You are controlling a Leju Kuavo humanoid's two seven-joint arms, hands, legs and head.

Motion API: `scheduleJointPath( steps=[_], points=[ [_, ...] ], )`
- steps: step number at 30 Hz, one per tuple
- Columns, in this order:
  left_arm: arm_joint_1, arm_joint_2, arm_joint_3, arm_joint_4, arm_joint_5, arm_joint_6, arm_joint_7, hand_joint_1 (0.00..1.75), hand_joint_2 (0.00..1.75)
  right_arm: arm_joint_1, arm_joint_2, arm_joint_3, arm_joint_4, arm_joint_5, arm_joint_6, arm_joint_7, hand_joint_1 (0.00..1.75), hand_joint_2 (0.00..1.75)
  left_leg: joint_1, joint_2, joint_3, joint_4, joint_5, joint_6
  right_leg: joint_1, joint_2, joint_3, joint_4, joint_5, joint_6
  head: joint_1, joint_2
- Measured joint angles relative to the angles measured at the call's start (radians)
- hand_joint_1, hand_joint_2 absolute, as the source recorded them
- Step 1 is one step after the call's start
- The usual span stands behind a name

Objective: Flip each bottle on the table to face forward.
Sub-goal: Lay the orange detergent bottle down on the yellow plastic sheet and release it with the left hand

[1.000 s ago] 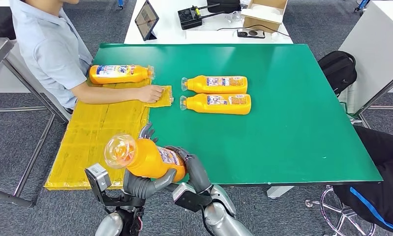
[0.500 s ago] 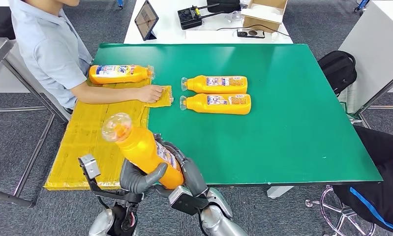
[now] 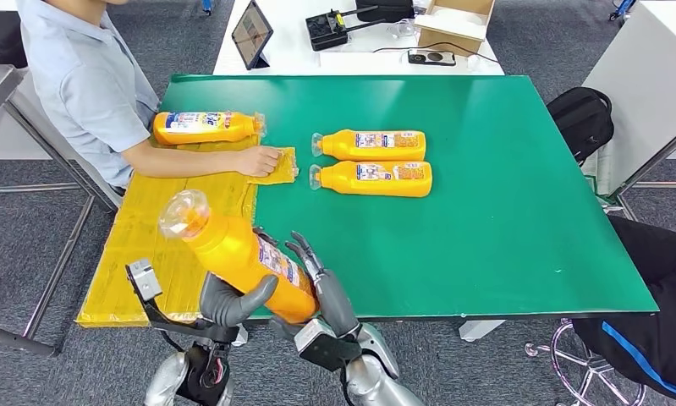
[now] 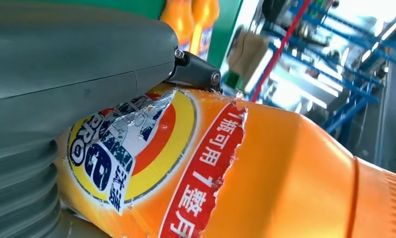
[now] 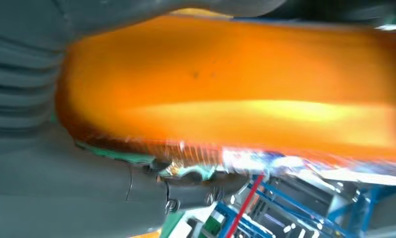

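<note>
An orange bottle (image 3: 248,260) hangs tilted over the table's near left corner, its clear cap up and to the left. My left hand (image 3: 231,301) grips its lower body from below. In the left wrist view a finger (image 4: 72,64) lies on the bottle's torn front label (image 4: 136,153). My right hand (image 3: 324,288) stands beside the bottle's base with its fingers stretched out along the label side. In the right wrist view the bottle (image 5: 235,89) lies close against that hand (image 5: 62,188). Two more orange bottles (image 3: 372,145) (image 3: 375,178) lie side by side mid-table, caps to the left.
A yellow mat (image 3: 148,237) covers the left edge of the green table (image 3: 503,220). A person sits at the left with a hand (image 3: 262,161) on the mat, and another orange bottle (image 3: 206,127) lies beside that arm. A backpack (image 3: 581,118) stands to the right.
The held bottle has swung up and to the left, with its cap rising. My right hand's fingers have uncurled from around the bottle while the left hand keeps its grip.
</note>
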Motion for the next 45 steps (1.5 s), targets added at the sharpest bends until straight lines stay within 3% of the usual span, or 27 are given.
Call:
scheduleJointPath(
  steps=[2, 6, 17, 19, 22, 27, 34, 36, 39, 40, 43, 45],
  points=[
    [-0.018, 0.006, 0.024, 0.009, -0.111, 0.065, -0.01, 1.75, 1.75, 0.016, -0.009, 0.003, -0.044, -0.013, -0.033, 0.0, 0.0, 0.0, 0.0, 0.0, 0.0, 0.0, 0.0, 0.0, 0.0, 0.0, 0.0, 0.0, 0.0, 0.0, 0.0, 0.0],
    [-0.075, 0.036, 0.091, 0.061, -0.463, 0.288, -0.04, 1.75, 1.75, 0.041, -0.038, 0.01, -0.159, -0.052, -0.142, 0.0, 0.0, 0.0, 0.0, 0.0, 0.0, 0.0, 0.0, 0.0, 0.0, 0.0, 0.0, 0.0, 0.0, 0.0, 0.0, 0.0],
    [-0.167, 0.067, 0.212, 0.155, -0.548, 0.373, -0.028, 1.75, 1.75, 0.063, -0.081, 0.012, -0.306, -0.118, -0.248, 0.0, 0.0, 0.0, 0.0, 0.0, 0.0, 0.0, 0.001, 0.0, 0.0, 0.0, 0.0, 0.0, 0.0, 0.0, 0.0, 0.0],
    [-0.199, 0.076, 0.233, 0.183, -0.655, 0.443, -0.021, 1.75, 1.75, 0.063, -0.084, 0.005, -0.319, -0.127, -0.244, 0.0, 0.0, 0.0, 0.0, 0.0, 0.0, 0.0, 0.001, 0.0, 0.0, 0.0, -0.001, 0.0, 0.0, 0.0, 0.0, 0.0],
    [-0.25, 0.097, 0.236, 0.237, -0.974, 0.559, 0.033, 1.75, 1.75, 0.063, -0.085, -0.003, -0.33, -0.124, -0.216, 0.0, 0.0, 0.0, 0.0, 0.0, 0.0, 0.0, 0.001, 0.0, 0.0, 0.0, -0.001, 0.0, 0.0, 0.0, 0.0, 0.0],
    [-0.372, 0.139, 0.183, 0.424, -1.349, 0.539, 0.131, 1.75, 1.75, 0.063, -0.082, -0.001, -0.333, -0.111, -0.163, 0.0, 0.0, 0.0, 0.0, 0.0, -0.001, 0.0, 0.003, 0.002, 0.0, -0.001, 0.0, 0.001, 0.001, 0.0, 0.0, 0.0],
    [-0.481, 0.168, 0.121, 0.639, -1.535, 0.485, 0.198, 1.71, 1.75, 0.063, -0.081, 0.005, -0.332, -0.115, -0.128, 0.0, 0.0, 0.0, 0.0, 0.0, -0.001, 0.0, 0.003, 0.001, 0.0, -0.001, -0.001, 0.001, 0.001, 0.0, 0.0, 0.0],
    [-0.506, 0.17, 0.107, 0.689, -1.569, 0.462, 0.21, 1.55, 1.75, 0.063, -0.08, 0.006, -0.332, -0.116, -0.119, 0.0, 0.0, 0.0, 0.0, 0.0, -0.001, 0.0, 0.003, 0.001, 0.0, -0.001, -0.001, 0.001, 0.001, 0.0, 0.0, 0.0],
    [-0.538, 0.171, 0.083, 0.757, -1.621, 0.43, 0.227, 0.89, 1.75, 0.063, -0.079, 0.007, -0.33, -0.117, -0.112, 0.0, 0.0, 0.0, 0.0, 0.0, -0.002, 0.0, 0.003, 0.001, 0.0, -0.001, -0.001, 0.001, 0.001, 0.0, 0.0, 0.0],
    [-0.545, 0.17, 0.079, 0.775, -1.622, 0.419, 0.227, 0.77, 1.75, 0.063, -0.079, 0.007, -0.328, -0.117, -0.112, 0.0, 0.0, 0.0, 0.0, 0.0, -0.002, 0.0, 0.003, 0.001, 0.0, -0.001, -0.001, 0.001, 0.001, 0.0, 0.0, 0.0],
    [-0.555, 0.168, 0.076, 0.815, -1.599, 0.393, 0.218, 0.69, 1.75, 0.063, -0.079, 0.007, -0.322, -0.117, -0.111, 0.0, 0.0, 0.0, 0.0, 0.0, -0.002, 0.0, 0.003, 0.001, 0.0, -0.001, -0.001, 0.001, 0.001, 0.0, 0.0, 0.0],
    [-0.557, 0.168, 0.076, 0.831, -1.591, 0.386, 0.213, 0.37, 1.75, 0.063, -0.079, 0.007, -0.319, -0.118, -0.111, 0.0, 0.0, 0.0, 0.0, 0.0, -0.002, 0.0, 0.003, 0.001, 0.0, -0.001, -0.001, 0.001, 0.001, 0.0, 0.0, 0.0]
  ],
)
